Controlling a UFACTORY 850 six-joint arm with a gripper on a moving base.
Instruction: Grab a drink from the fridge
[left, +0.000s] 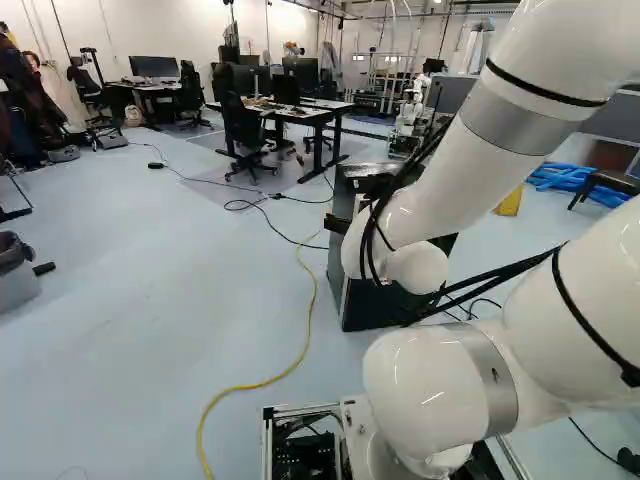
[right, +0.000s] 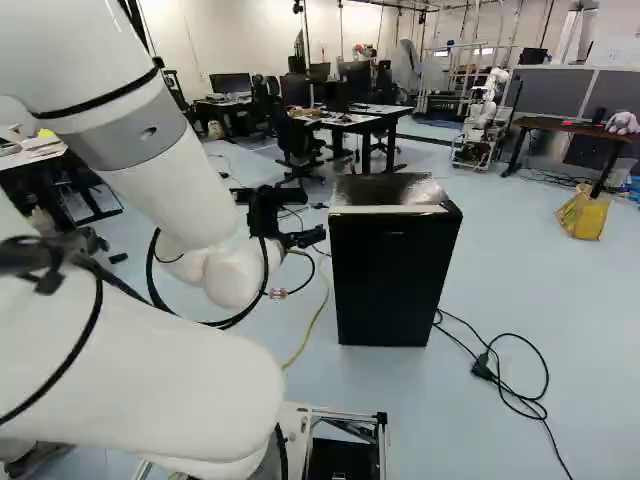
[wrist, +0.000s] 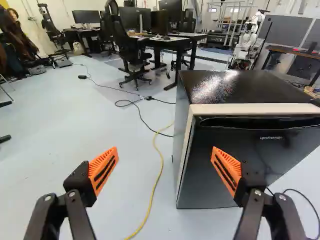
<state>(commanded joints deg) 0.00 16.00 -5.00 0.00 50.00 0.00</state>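
A yellow cable (left: 238, 388) is winding over a pale blue floor (left: 130, 330) from the near side toward the middle. Near left, a grey bin (left: 14, 287) is standing at the edge of the scene. On the right, a black cable (right: 547, 378) is looping across the floor, and beyond it a yellow bag (right: 583, 217) is sitting upright. Far off, a black office chair (wrist: 131, 50) is standing beside a dark-legged desk (wrist: 180, 42) that is holding monitors. Right of that desk, another robot (right: 482, 115) is standing near grey partitions (right: 552, 92)
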